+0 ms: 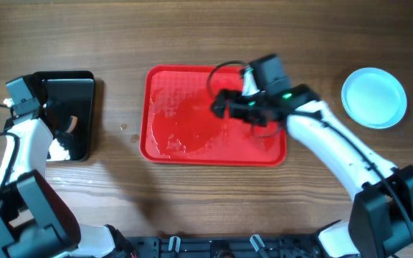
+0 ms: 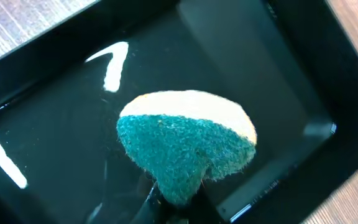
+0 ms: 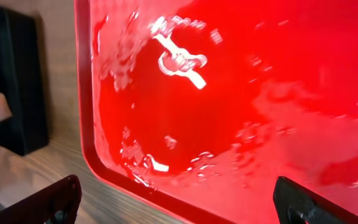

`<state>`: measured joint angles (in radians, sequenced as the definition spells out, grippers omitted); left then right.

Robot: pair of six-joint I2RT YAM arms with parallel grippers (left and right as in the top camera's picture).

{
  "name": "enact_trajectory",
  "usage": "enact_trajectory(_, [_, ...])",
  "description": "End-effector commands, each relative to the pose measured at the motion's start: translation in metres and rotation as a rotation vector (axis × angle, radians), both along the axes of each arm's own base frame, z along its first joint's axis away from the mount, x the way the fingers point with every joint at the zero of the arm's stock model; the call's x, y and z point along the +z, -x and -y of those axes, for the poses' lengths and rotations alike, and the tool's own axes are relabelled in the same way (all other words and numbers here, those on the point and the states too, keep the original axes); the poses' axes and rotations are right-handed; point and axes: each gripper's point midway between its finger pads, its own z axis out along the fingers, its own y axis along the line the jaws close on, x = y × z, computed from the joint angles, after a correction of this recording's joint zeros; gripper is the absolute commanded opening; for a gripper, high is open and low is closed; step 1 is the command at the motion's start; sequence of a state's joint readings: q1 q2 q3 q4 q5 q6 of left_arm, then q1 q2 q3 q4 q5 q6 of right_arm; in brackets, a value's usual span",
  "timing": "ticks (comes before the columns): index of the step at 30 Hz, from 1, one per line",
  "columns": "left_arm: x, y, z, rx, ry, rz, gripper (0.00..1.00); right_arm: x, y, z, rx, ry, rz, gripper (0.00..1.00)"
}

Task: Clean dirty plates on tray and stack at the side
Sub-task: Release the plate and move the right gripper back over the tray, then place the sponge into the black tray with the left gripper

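Right claw: fingers wide apart, empty, over the large red rectangular plastic tray, wet, mid-table. Glossy black rectangular tray: left. Pale blue round plates: far right on the wood, off the red tray. Left claw: clamped on a green-and-yellow sponge above the black tray.

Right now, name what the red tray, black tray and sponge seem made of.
Red tray: probably plastic, glossy, with wet glints. Black tray: likely plastic too, mirror-sharp reflections. Sponge: pale foam, fuzzy green scouring layer.
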<state>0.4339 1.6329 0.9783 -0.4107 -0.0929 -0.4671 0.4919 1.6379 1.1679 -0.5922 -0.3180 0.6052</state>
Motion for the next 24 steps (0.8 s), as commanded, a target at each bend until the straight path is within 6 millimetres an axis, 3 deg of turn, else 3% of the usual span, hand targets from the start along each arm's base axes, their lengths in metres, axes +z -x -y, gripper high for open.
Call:
enact_trajectory(1, [-0.006, 0.005, -0.01, 0.066, 0.013, 0.002, 0.21, -0.002, 0.005, -0.014, -0.051, 0.12, 0.072, 1.0])
enact_trajectory(3, [-0.005, 0.004, -0.01, 0.067, 0.011, 0.006, 0.42, -0.005, 0.01, -0.021, -0.071, 0.163, 0.095, 1.0])
enact_trajectory(6, [-0.005, 0.003, -0.01, 0.066, 0.01, 0.008, 0.57, -0.008, 0.016, -0.027, -0.091, 0.198, 0.115, 1.0])
enact_trajectory(8, [-0.005, 0.001, -0.008, 0.056, 0.025, 0.016, 0.78, -0.009, 0.018, -0.031, -0.095, 0.203, 0.117, 1.0])
enact_trajectory(10, [-0.004, -0.005, 0.001, 0.026, 0.07, 0.047, 0.8, -0.011, 0.02, -0.032, -0.092, 0.207, 0.113, 1.0])
enact_trajectory(13, [-0.001, -0.015, 0.009, -0.008, 0.113, 0.092, 0.71, -0.02, 0.019, -0.031, -0.089, 0.225, 0.1, 1.0])
enact_trajectory(15, [0.001, -0.016, 0.008, -0.009, 0.107, 0.1, 0.54, -0.029, 0.02, -0.031, -0.086, 0.241, 0.084, 1.0])
enact_trajectory(16, [0.002, -0.016, 0.008, -0.011, 0.104, 0.102, 0.39, -0.034, 0.02, -0.031, -0.085, 0.25, 0.075, 1.0])
enact_trajectory(18, [0.002, -0.016, 0.006, -0.006, 0.092, 0.101, 0.27, -0.044, 0.02, -0.031, -0.082, 0.264, 0.06, 1.0])
enact_trajectory(22, [0.002, -0.011, -0.006, 0.032, 0.031, 0.075, 0.06, -0.069, 0.018, -0.033, -0.077, 0.293, 0.031, 1.0])
enact_trajectory(24, [-0.001, -0.005, -0.012, 0.053, 0.004, 0.045, 0.04, -0.078, 0.017, -0.034, -0.076, 0.302, 0.021, 1.0])
